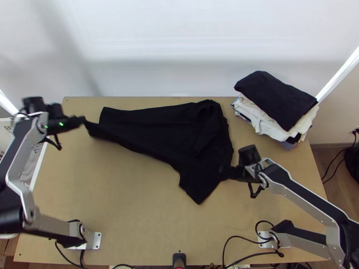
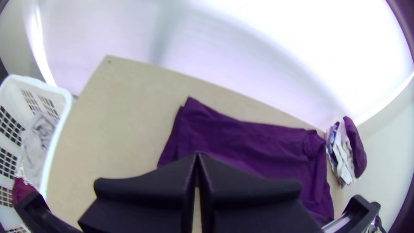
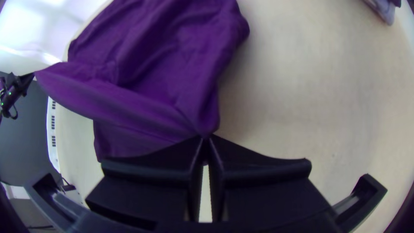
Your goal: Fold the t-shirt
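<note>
Plain black t-shirt (image 1: 166,127), tan table (image 1: 125,193)

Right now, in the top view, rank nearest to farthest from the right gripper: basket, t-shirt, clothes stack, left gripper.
1. T-shirt, held by the right gripper
2. Clothes stack, far right
3. Left gripper, table's left
4. Basket, off the left edge

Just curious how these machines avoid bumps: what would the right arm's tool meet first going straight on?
Most likely the t-shirt itself: the right tool pinches it, and more of its cloth lies just ahead, though the height is hard to judge.
</note>
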Tool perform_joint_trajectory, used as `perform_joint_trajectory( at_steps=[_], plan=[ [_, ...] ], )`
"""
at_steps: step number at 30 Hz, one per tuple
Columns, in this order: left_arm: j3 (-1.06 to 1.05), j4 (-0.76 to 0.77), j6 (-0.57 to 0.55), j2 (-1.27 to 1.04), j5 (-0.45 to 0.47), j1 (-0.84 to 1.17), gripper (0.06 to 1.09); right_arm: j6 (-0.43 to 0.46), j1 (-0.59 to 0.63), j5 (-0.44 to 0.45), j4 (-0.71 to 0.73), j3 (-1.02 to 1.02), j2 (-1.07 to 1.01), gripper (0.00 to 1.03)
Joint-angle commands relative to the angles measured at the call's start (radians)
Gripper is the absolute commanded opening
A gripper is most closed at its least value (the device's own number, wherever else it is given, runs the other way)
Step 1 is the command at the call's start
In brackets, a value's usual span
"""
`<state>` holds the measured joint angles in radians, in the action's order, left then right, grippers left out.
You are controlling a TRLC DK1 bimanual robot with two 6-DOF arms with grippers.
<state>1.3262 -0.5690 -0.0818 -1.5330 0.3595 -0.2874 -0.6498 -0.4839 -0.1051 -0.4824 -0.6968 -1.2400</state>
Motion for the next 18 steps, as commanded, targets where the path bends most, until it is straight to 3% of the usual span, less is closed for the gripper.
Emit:
perform_joint_trajectory(
  at_steps=[1,8,18],
  plan=[
    [0.061,0.009,-0.093,0.111,-0.111,0.016,0.1,0.024,0.044,0.042,0.008,-0.078,0.07,0.03],
    [0.172,-0.043,-0.113,0.226,-0.229,0.039,0.1,0.18,0.137,0.071,0.102,-0.274,0.096,0.03],
    [0.343,0.026,-0.199,0.278,-0.344,0.119,0.1,0.279,0.246,0.071,0.237,-0.736,-0.088,0.03]
  ],
)
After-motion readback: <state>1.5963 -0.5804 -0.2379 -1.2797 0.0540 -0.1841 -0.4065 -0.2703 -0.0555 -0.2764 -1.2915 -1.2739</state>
